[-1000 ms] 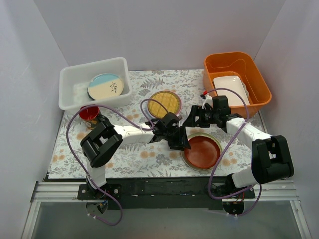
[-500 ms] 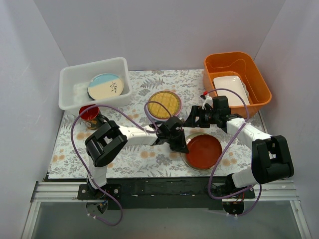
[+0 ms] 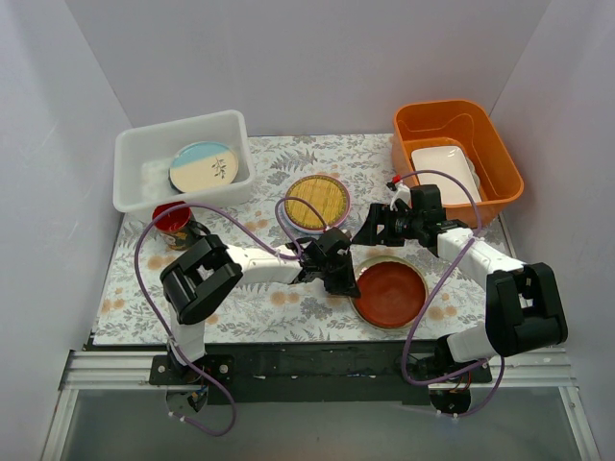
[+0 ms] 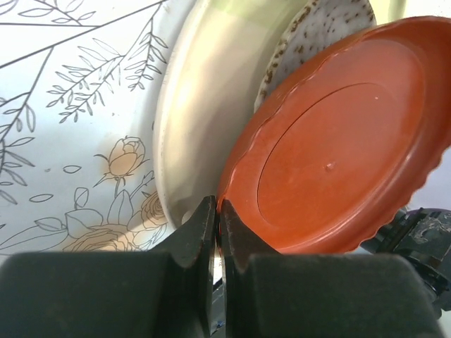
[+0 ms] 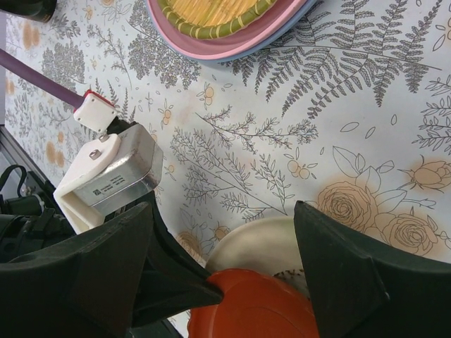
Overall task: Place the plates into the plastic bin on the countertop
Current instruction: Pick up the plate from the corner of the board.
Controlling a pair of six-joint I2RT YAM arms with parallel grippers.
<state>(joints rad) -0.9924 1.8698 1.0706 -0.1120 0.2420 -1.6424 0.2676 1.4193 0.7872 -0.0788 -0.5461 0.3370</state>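
We see left gripper [image 4: 217, 211] jaws clenched on rim of red-brown plate [image 4: 338, 155], at plate's left edge in top view. Plate tipped up off speckled grey plate [image 4: 313, 28] and pale yellow plate [image 4: 197, 105], stack at front right of countertop [image 3: 135, 279]. Right gripper [image 5: 239, 282] spread wide, holding nothing, over stack's far edge. We note plastic bin [image 3: 130, 158] back left, cream-and-blue plate [image 3: 204, 165] inside; woven-bamboo plate [image 3: 318, 200] mid-counter
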